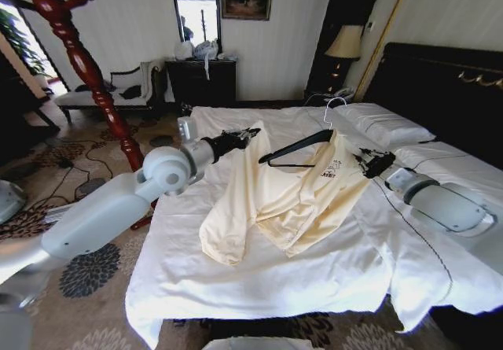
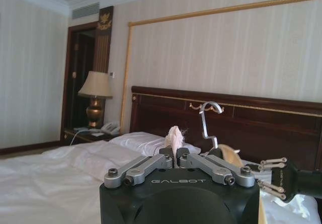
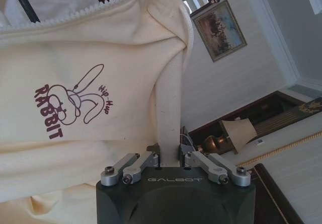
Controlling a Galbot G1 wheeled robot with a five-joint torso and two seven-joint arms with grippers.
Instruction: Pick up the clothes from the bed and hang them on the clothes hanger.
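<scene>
The clothes carried a dark print reading "RABBIT" at nine o'clock of a rabbit outline, with small "Hip-Hop" lettering at three o'clock of it. "GALBOT" stood on the left gripper housing and likewise on the right gripper housing.

The clothes are soft, matt cream cloth with a white zip edge and a dark printed rabbit mark; the clothes hanger is thin, black and fairly matt, with a bright silver metal wire hook. The bed wears smooth white cloth, lightly creased, under a dark polished wooden headboard with gold trim; the coat stand is glossy red-brown turned wood; the left gripper has brushed metal links on a matt black body.
</scene>
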